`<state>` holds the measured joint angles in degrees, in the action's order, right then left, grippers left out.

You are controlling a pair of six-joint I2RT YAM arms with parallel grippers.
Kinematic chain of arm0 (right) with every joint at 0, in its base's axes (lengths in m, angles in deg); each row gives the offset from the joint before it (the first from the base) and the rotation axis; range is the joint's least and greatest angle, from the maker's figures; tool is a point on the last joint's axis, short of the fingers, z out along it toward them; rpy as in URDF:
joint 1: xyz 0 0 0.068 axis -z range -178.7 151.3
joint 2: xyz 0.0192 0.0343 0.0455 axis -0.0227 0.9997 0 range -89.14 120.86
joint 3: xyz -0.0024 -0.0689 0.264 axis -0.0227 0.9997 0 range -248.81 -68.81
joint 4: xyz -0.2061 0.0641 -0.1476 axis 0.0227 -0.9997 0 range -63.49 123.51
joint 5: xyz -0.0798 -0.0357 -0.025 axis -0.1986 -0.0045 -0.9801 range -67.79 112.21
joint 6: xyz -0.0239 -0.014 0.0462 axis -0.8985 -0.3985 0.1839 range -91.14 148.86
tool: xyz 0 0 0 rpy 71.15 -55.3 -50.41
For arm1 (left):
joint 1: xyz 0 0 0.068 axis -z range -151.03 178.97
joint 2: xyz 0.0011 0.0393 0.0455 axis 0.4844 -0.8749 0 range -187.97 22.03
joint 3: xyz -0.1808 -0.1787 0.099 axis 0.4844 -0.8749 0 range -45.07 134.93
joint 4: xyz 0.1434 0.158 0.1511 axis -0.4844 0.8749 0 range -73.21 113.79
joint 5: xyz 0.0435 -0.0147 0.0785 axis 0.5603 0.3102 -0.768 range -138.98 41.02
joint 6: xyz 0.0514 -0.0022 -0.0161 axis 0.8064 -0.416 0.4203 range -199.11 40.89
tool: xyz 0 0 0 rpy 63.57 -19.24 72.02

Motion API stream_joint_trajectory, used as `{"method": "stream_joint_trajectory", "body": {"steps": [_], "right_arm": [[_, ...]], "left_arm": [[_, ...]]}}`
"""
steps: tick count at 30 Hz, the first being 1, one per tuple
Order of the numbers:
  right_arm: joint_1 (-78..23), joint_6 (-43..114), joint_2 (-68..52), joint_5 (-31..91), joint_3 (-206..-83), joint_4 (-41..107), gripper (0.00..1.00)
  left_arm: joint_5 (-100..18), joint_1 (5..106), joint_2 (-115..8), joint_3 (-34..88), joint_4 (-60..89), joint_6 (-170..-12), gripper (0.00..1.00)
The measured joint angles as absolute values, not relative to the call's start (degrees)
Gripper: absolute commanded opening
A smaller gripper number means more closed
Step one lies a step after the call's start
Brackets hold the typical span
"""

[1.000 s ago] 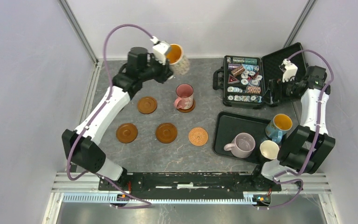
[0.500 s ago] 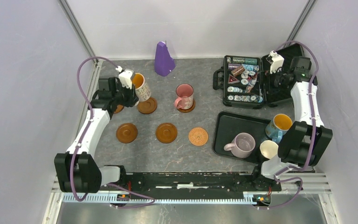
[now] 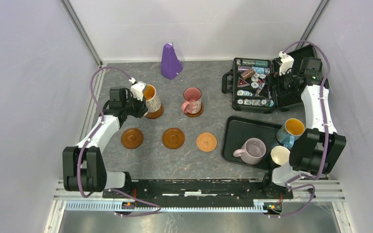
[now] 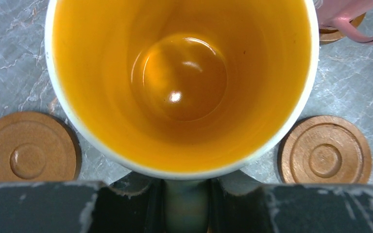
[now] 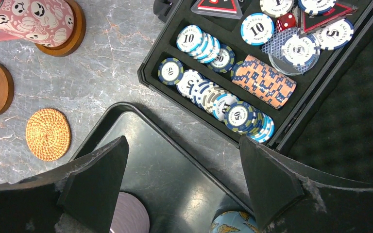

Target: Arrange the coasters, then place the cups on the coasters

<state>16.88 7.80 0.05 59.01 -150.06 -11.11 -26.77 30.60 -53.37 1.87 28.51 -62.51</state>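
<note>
A grey marbled tabletop (image 3: 145, 162) sits inside pale walls (image 3: 24, 73) (metal posts (image 3: 81, 32) in the corners), evenly lit.

The left arm (image 3: 102, 133) folds at its elbow near the base, and its forearm reaches away and slightly inward. The left gripper (image 3: 141, 99) points inward, its jaws nearly closed on the handle side of an upright cup (image 3: 150, 97). The right arm (image 3: 315, 107) rises from its elbow and stretches far back, with the wrist bent inward. The right gripper (image 5: 184, 179) hangs high, aims inward and down at a slant, and holds nothing between its wide-spread fingers (image 5: 94, 179).
</note>
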Motion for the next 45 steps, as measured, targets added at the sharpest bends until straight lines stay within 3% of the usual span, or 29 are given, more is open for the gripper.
{"method": "stream_joint_trajectory", "body": {"steps": [30,45], "right_arm": [[16.79,6.92,-2.88,56.67,-148.58,-10.96,0.92],[16.79,6.38,-2.88,56.51,-148.58,-10.98,0.93]], "left_arm": [[-25.61,30.08,-66.28,4.15,24.78,-53.03,0.03],[-24.17,29.31,-67.14,6.2,28.4,-49.4,0.31]]}}
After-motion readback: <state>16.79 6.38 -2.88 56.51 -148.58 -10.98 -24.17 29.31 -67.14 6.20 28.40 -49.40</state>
